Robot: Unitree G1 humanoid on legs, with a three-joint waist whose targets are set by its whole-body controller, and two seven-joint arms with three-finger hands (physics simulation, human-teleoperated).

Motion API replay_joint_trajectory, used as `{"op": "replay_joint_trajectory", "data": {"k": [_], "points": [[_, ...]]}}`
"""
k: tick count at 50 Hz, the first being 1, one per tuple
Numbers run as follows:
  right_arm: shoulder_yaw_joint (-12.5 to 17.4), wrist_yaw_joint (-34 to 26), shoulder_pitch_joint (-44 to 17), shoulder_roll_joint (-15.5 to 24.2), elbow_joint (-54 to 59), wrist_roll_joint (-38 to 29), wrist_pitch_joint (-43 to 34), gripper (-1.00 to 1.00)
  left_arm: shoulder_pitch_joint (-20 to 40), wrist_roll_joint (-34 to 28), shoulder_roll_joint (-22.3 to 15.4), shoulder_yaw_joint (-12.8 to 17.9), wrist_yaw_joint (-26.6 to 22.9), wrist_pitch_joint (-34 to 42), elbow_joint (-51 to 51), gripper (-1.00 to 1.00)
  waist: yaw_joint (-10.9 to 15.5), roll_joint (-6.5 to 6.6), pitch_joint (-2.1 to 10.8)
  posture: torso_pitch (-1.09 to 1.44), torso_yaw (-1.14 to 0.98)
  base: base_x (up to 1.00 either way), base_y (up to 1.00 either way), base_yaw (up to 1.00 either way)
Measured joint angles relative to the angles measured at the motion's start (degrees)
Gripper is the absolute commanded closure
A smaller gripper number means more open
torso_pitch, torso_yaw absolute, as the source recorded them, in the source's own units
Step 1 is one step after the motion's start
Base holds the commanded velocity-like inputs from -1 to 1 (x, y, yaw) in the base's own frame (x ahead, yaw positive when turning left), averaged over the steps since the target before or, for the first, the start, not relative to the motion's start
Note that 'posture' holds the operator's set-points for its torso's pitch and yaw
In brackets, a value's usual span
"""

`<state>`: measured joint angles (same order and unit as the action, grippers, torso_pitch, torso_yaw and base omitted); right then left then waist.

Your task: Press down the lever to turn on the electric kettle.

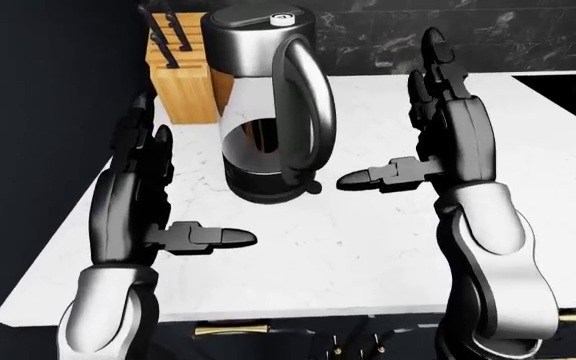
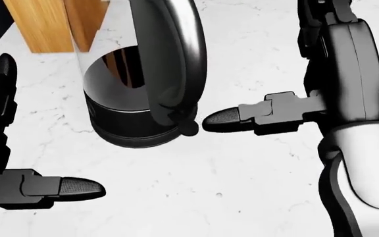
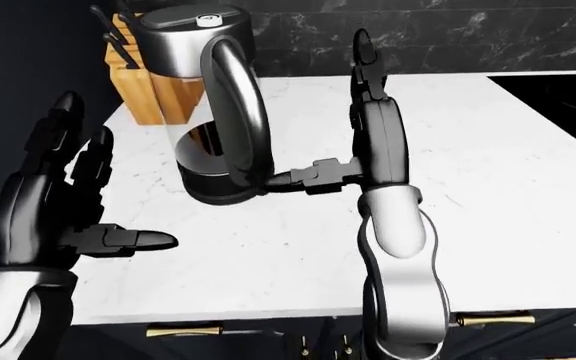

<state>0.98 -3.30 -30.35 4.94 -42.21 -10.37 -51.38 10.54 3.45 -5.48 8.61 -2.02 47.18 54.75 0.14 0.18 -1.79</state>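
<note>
An electric kettle (image 1: 268, 112) stands near the white counter's (image 1: 528, 187) far left corner. The right hand (image 1: 438, 142), fingers spread, points its thumb beside the lever (image 2: 188, 128). The left hand (image 1: 143, 202) hovers spread near the left edge.

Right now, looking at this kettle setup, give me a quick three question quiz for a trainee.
1. True or false: the right hand grips the handle of the kettle.
2. Which finger points at the lever? A) right thumb B) left thumb C) neither
3. What wooden thing stands beside the kettle, toward the left-eye view's left?

Key: 1. False, its open fingers are clear of the handle. 2. A, the right thumb; the left hand is open, apart from the kettle. 3. The knife block.
</note>
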Motion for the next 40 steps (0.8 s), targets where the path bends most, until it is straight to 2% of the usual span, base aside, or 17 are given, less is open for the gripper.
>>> {"op": "replay_joint_trajectory", "data": {"k": [14, 21, 40], "points": [[-0.88, -1.43, -3.83, -0.17, 3.56, -3.28, -2.86, -1.0, 0.77, 0.45, -0.37, 0.41, 0.33, 0.52, -0.05, -1.0, 0.04, -0.04, 0.07, 0.0, 0.0, 0.0, 0.0, 0.0], [-1.86, -2.31, -4.61, -0.81, 6.39, -4.48, -2.48, -1.0, 1.31, 0.83, -0.61, 0.74, 0.44, 1.1, 0.01, -1.0, 0.06, 0.11, 0.08, 0.0, 0.0, 0.0, 0.0, 0.0], [-1.23, -3.41, -5.97, -1.08, 11.94, -5.72, 1.65, -1.0, 0.59, 0.77, -0.58, 0.44, 0.48, 0.7, 0.16, -1.0, 0.05, 0.17, 0.3, 0.0, 0.0, 0.0, 0.0, 0.0]]}}
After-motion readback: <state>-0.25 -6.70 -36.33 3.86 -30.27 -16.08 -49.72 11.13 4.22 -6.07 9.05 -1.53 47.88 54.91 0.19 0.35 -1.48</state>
